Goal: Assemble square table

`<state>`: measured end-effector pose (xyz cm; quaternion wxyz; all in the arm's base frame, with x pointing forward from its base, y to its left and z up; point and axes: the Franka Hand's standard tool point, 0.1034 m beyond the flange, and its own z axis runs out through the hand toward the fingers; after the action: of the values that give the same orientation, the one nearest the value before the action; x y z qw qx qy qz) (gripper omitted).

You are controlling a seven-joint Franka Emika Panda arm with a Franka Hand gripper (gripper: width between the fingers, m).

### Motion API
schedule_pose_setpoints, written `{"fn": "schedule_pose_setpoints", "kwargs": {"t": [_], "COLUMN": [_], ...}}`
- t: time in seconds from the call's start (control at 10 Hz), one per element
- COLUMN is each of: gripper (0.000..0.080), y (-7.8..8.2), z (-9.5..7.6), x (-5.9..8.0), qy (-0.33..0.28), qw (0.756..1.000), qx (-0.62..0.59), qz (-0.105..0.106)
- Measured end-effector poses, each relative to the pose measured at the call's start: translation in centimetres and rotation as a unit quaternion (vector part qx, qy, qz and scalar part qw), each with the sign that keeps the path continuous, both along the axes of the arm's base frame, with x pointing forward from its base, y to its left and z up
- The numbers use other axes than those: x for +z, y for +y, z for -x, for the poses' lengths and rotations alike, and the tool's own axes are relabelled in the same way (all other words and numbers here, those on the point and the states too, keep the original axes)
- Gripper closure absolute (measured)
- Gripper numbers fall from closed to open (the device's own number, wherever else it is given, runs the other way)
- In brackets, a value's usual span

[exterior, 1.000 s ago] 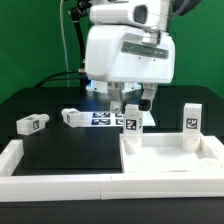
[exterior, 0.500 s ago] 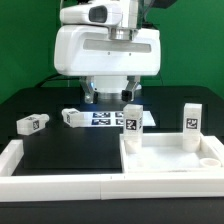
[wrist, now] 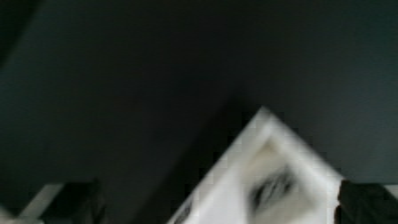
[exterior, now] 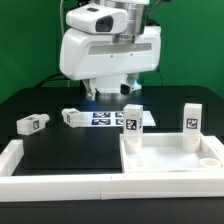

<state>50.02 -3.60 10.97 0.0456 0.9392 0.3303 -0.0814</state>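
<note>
The square tabletop [exterior: 165, 153] lies flat, rim up, near the camera on the exterior view's right. The first upright leg [exterior: 132, 124] and the second upright leg [exterior: 190, 122] stand at its far corners, long axes vertical and tags facing the camera. Two loose legs [exterior: 32, 124] [exterior: 72, 117] lie on their sides at the far left, long axes roughly left to right. The gripper [exterior: 111, 97] hangs above the marker board [exterior: 104, 119]. It is spread, and the wrist view is blurred.

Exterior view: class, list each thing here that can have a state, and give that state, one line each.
gripper: fingers apart, empty.
tabletop: flat, rim up, carrying two legs.
standing leg nearer the gripper: upright at a back corner.
standing leg at the exterior view's right: upright at the other back corner.
outer loose leg: lying on its side, unattached.
inner loose leg: lying on its side, unattached.
</note>
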Motion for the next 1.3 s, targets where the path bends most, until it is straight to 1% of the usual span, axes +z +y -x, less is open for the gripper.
{"fn": "schedule_pose_setpoints", "kwargs": {"t": [0.1,0.2,0.3,0.4,0.5,0.7,0.8,0.9,1.0,1.1,1.2,1.3], "gripper": [0.015,0.015,0.015,0.015,0.015,0.015,0.015,0.015,0.015,0.015,0.015,0.015], "y": [-1.1,-2.1,-3.9,-4.9,-4.6,-4.6,-4.5,-4.5,-4.9,-5.8,-6.7,-6.5], "z": [2.6,4.5,7.2,8.2,7.6,7.6,7.7,8.9,11.0,12.9,14.0,13.4], "x": [0.7,0.3,-0.9,-1.8,-1.8,-1.9,-2.3,-3.8,-4.7,-5.3,-5.9,-5.8], "qy": [0.043,0.057,0.085,0.108,0.112,0.113,0.108,0.109,0.119,0.134,0.147,0.143], "qw": [0.999,0.998,0.996,0.993,0.992,0.992,0.992,0.99,0.987,0.984,0.978,0.979], "qx": [0.004,0.008,0.002,-0.009,-0.006,-0.004,-0.029,-0.059,-0.073,-0.099,-0.133,-0.128], "qz": [0.013,0.017,0.031,0.052,0.055,0.055,0.063,0.074,0.075,0.07,0.064,0.064]}}
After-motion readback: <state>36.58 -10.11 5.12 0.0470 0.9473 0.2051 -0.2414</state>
